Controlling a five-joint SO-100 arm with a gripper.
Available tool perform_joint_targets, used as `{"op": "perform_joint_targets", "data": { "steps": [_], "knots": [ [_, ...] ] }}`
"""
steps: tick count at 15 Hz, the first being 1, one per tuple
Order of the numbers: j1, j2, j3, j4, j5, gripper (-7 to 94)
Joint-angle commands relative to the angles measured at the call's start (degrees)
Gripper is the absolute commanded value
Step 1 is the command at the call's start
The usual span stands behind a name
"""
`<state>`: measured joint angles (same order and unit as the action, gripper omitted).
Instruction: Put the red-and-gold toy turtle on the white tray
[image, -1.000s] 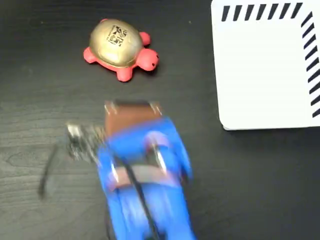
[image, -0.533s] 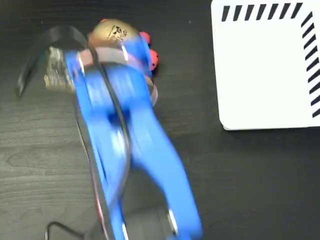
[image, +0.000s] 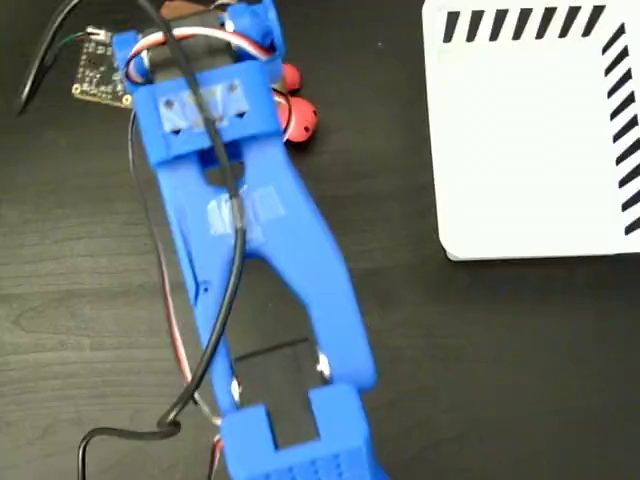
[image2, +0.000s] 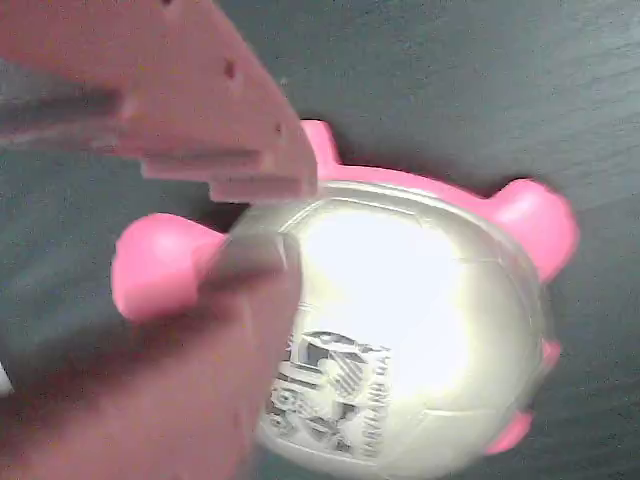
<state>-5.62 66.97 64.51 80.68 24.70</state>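
fixed view, arm (image: 250, 250): blue, stretched from the bottom edge up to the top left, lying over most of the turtle.
fixed view, red-and-gold toy turtle (image: 298, 117): only a coral-red head and one red foot show at the right of the arm's upper end; it sits on the dark table (image: 500, 370), well apart from the tray.
fixed view, white tray (image: 535, 140): top right corner of the picture, flat on the table, black diagonal stripes along its top and right edges; nothing lies on it.
fixed view, circuit board (image: 100, 80): small, black and gold, at the left of the arm's upper end, wires running from it.
fixed view, cable (image: 215, 330): black, trailing down along the arm to the bottom left.
fixed view, gripper: hidden under the arm; state not to be told here.
wrist view, red-and-gold toy turtle (image2: 400, 330): fills the frame, pale shiny domed shell with a black printed mark, pink feet and head around it, resting on the dark table (image2: 480, 80).
wrist view, gripper (image2: 235, 260): blurred fingers at the left, one above the shell's edge and one lower, the shell's left side between them; parted, not gripping the turtle.
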Motion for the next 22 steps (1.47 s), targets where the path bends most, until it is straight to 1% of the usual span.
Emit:
{"op": "perform_joint_targets", "data": {
  "steps": [1, 3, 4, 7, 8, 10, 11, 12, 14, 22],
  "knots": [
    [0.35, 0.44, -5.98, 1.93, 0.70, 25],
    [0.53, -2.11, -8.53, 3.69, 1.05, 36],
    [0.44, -2.99, -9.40, 4.22, 1.85, 39],
    [-0.18, -5.19, -11.43, 6.42, 7.47, 46],
    [-0.53, -6.42, -12.66, 7.47, 8.00, 51],
    [-0.79, -8.00, -13.89, 8.17, 8.61, 53],
    [-0.79, -9.67, -15.64, 9.32, 9.40, 56],
    [-0.62, -11.87, -18.28, 10.81, 9.76, 57],
    [-0.09, -15.03, -21.53, 11.69, 10.02, 63],
    [0.18, -23.91, -26.19, 9.84, 8.88, 64]
  ]
}}
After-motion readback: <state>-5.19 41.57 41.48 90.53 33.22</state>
